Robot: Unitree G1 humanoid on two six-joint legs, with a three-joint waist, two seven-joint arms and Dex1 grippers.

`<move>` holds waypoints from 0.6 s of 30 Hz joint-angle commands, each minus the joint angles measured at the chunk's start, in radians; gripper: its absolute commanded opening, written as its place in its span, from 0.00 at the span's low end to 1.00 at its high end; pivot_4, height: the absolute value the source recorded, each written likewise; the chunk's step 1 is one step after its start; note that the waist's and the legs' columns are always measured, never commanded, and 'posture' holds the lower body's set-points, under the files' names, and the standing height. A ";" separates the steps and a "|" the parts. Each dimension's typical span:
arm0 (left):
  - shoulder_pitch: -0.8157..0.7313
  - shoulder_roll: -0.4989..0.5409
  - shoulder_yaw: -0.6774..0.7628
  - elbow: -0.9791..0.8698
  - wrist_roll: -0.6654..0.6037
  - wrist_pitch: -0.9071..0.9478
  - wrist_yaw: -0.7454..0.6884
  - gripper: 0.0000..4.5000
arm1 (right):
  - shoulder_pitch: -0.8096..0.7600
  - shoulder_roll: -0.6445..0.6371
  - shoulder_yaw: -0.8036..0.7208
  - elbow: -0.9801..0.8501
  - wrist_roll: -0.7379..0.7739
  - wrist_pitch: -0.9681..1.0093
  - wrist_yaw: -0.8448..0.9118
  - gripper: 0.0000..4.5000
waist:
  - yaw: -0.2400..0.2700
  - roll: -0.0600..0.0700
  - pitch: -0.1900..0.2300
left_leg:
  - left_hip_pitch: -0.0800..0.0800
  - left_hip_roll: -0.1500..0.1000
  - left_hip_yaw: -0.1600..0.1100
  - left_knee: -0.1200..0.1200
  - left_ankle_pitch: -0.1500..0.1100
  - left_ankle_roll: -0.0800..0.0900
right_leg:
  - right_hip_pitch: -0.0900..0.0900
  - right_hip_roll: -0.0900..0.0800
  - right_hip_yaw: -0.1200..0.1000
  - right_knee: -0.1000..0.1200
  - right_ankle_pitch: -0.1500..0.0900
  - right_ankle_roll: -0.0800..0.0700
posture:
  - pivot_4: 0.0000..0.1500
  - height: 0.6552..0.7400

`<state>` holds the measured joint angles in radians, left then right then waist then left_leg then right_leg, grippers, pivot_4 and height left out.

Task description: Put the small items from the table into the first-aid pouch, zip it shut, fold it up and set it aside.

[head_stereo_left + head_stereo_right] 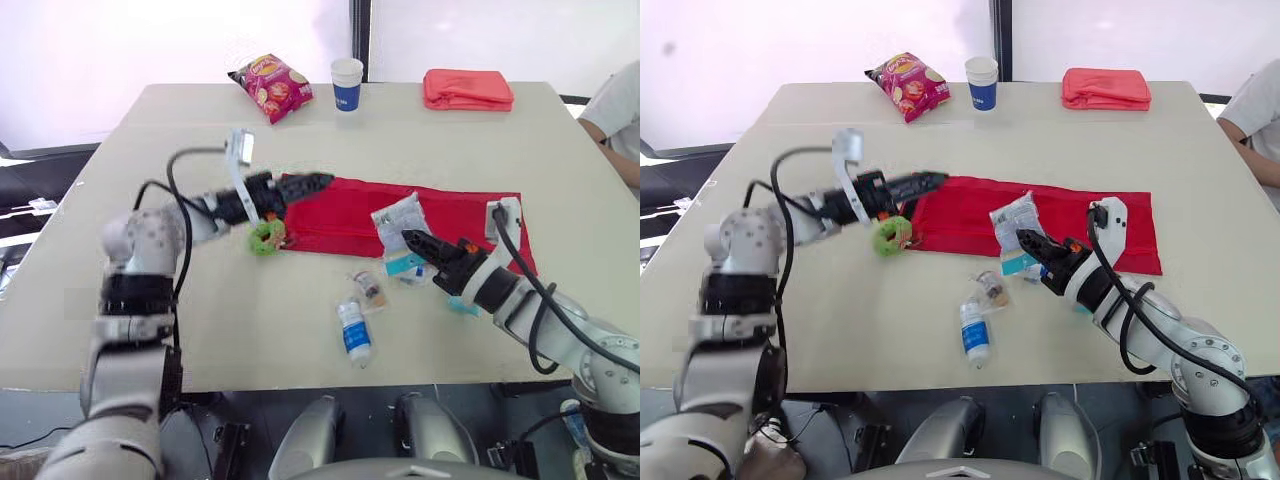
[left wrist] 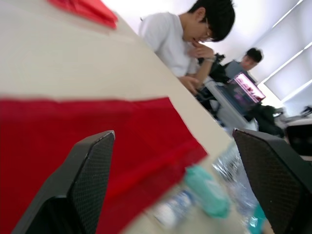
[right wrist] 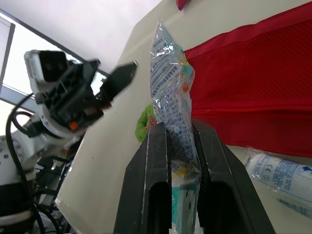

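Red mesh fabric of the first-aid pouch [image 1: 340,215] lies spread flat across the middle of the tabletop [image 1: 250,330], unfolded, its long side running left to right.

My right claw [image 3: 180,132] is clamped on a clear plastic packet [image 1: 398,216] with blue print. Both fingers pinch its lower part, so the packet stands up out of the grip, close to the pouch's near edge. A teal item [image 1: 405,265] lies on the tabletop just under that claw.

My left claw [image 1: 312,184] has its fingers spread wide with nothing between them. Its tips reach over the left end of the pouch; they do not touch the fabric. A green ring-shaped item [image 1: 267,238] sits right at the pouch's near left corner, just below that claw.

On the bare tabletop nearer to me, apart from the pouch, are a small clear item [image 1: 369,288] and, a little closer, a small white bottle [image 1: 354,333] with a blue label, lying on its side.

Along the far edge stand a crisp bag [image 1: 272,86], a paper cup [image 1: 347,83] and a folded red cloth [image 1: 467,89], all well apart from the pouch. A person [image 1: 615,110] in a white top sits at the tabletop's right side.
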<state>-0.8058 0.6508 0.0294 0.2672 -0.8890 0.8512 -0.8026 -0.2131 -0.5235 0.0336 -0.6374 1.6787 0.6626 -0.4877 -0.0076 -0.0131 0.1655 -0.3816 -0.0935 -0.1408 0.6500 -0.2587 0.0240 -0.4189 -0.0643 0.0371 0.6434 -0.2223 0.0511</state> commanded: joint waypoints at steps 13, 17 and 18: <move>-0.407 0.043 -0.344 0.799 0.794 -0.830 -0.570 0.94 | -0.144 -0.146 -0.027 0.002 0.152 0.039 0.019 0.00 | -0.007 -0.001 0.001 | -0.018 -0.001 0.001 0.001 0.000 0.001 | -0.020 -0.006 0.001 0.005 0.001 0.000 | 1.00 1.00; -0.451 0.022 -0.371 0.869 0.901 -0.914 -0.579 0.94 | -0.148 -0.153 -0.017 0.034 0.138 0.059 0.055 0.00 | -0.008 -0.003 0.002 | -0.019 -0.004 0.000 0.003 -0.001 0.002 | -0.020 -0.004 0.001 0.005 0.002 0.002 | 1.00 1.00; -0.457 0.018 -0.371 0.883 0.919 -0.920 -0.587 0.94 | -0.149 -0.152 -0.014 0.038 0.134 0.062 0.060 0.00 | -0.008 -0.003 0.002 | -0.019 -0.004 0.000 0.004 -0.001 0.003 | -0.020 -0.004 0.001 0.006 0.002 0.003 | 1.00 1.00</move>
<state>-1.2374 0.6637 -0.3456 1.1377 0.0066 -0.0404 -1.3752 -0.3489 -0.6683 0.0272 -0.5817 1.8058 0.7211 -0.4448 -0.0159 -0.0160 0.1672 -0.4008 -0.0980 -0.1403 0.6539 -0.2593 0.0267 -0.4385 -0.0687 0.0380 0.6501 -0.2205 0.0540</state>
